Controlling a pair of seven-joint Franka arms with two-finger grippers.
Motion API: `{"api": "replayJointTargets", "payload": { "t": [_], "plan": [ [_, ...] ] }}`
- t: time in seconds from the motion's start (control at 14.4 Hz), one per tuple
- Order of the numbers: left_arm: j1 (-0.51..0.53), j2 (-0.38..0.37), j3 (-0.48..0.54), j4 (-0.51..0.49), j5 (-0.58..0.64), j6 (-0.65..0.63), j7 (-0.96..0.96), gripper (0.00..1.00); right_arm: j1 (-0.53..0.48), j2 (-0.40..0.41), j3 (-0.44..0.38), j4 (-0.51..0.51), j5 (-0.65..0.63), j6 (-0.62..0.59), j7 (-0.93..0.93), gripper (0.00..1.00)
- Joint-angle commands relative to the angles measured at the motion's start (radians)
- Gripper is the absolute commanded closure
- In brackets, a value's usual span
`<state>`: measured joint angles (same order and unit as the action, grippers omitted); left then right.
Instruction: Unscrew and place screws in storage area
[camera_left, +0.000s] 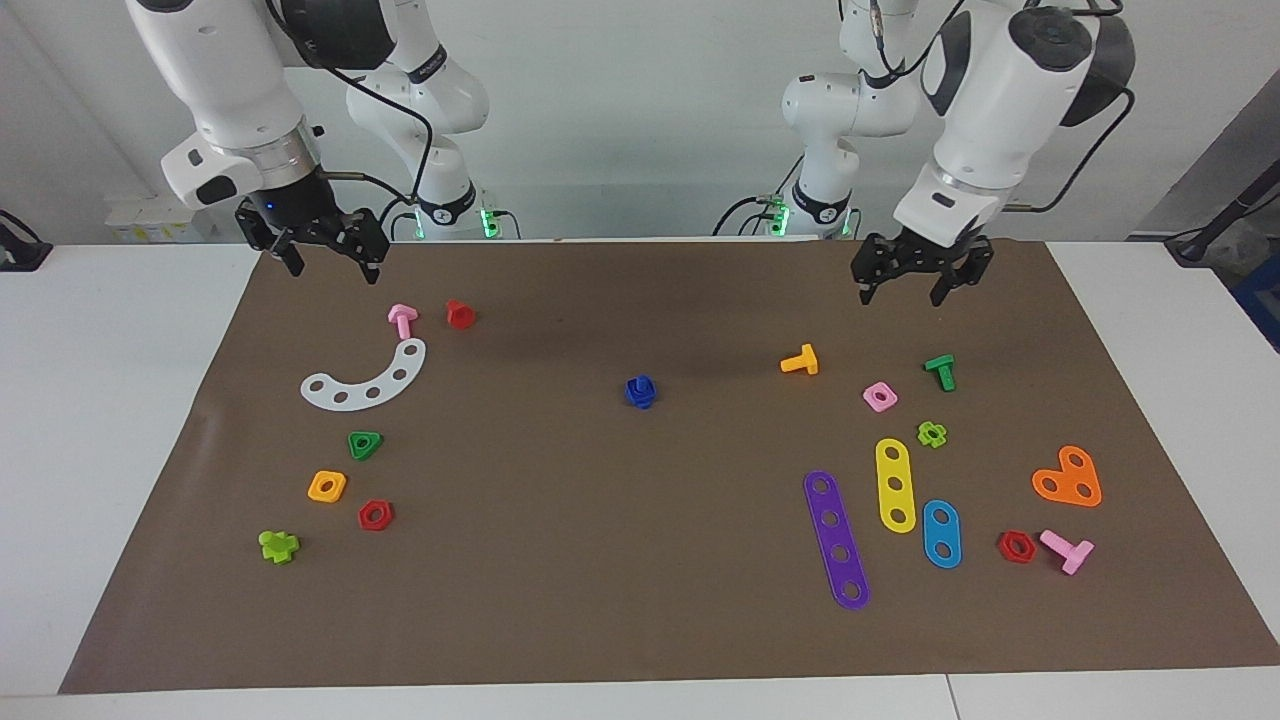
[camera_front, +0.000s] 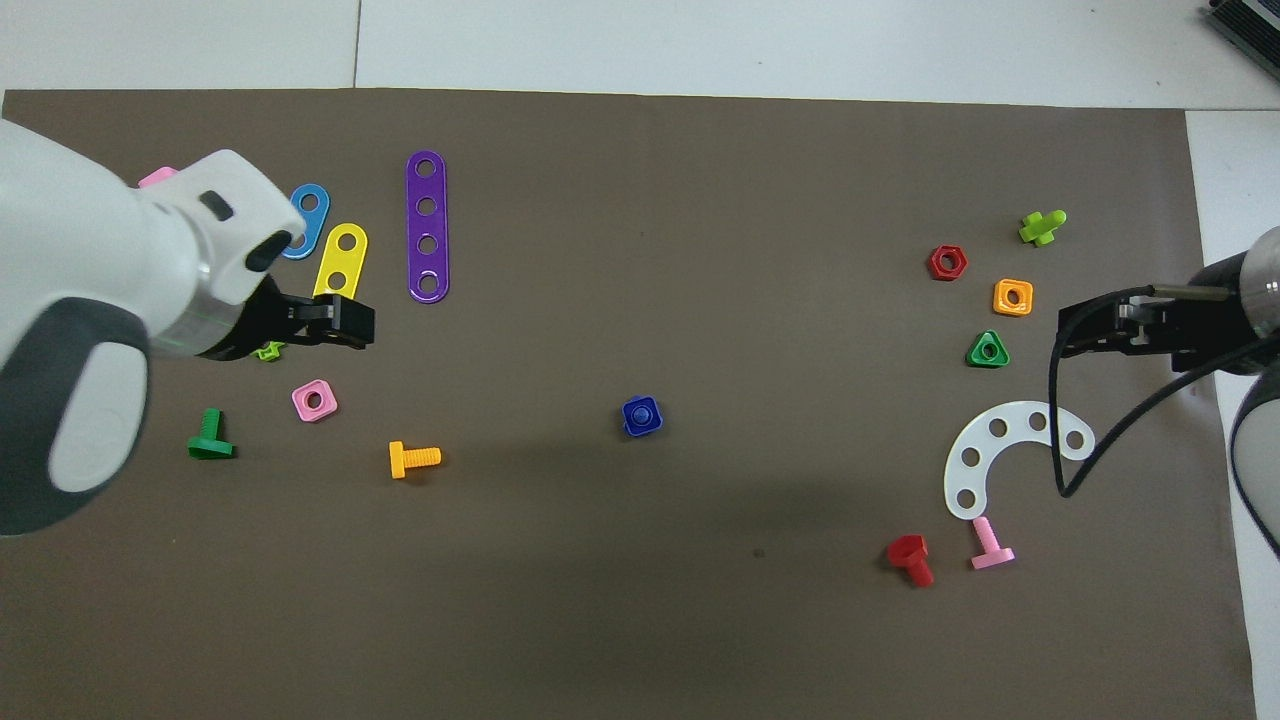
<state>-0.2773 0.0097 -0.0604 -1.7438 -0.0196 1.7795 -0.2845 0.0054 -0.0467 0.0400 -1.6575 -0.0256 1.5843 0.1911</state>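
Bright, even light from above leaves only soft, faint shadows on the brown mat (camera_left: 640, 560); both views are sharp, without glare.

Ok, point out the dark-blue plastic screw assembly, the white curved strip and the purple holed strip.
dark-blue plastic screw assembly (camera_left: 640, 391), facing view, its top.
white curved strip (camera_left: 372, 379), facing view, mid-arc.
purple holed strip (camera_front: 427, 225), overhead view, between its middle holes.

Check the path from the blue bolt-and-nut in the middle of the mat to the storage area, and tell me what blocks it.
Nothing visible blocks it. The blue screw sits alone mid-mat, with bare brown paper between it and the storage area toward the right arm's end. The nearest pieces there are the green triangular nut and white curved strip.
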Motion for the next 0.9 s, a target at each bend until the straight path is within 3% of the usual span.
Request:
{"api": "replayJointTargets", "payload": {
  "t": [0.0, 0.28, 0.69, 0.83],
  "plan": [
    [-0.127, 0.058, 0.016, -0.04, -0.011, 0.115, -0.167, 0.05, -0.015, -0.008, 0.009, 0.002, 0.009, -0.01, 0.01, 0.0],
    [-0.246, 0.11, 0.016, -0.134, -0.011, 0.355, -0.363, 0.05, -0.015, -0.008, 0.009, 0.002, 0.009, -0.01, 0.01, 0.0],
    [-0.391, 0.307, 0.02, -0.132, 0.0, 0.538, -0.576, 0.09, -0.015, -0.008, 0.009, 0.002, 0.009, -0.01, 0.01, 0.0],
    [-0.411, 0.342, 0.022, -0.138, 0.003, 0.593, -0.628, 0.15, -0.015, -0.008, 0.009, 0.002, 0.009, -0.01, 0.01, 0.0]
  ]
}}
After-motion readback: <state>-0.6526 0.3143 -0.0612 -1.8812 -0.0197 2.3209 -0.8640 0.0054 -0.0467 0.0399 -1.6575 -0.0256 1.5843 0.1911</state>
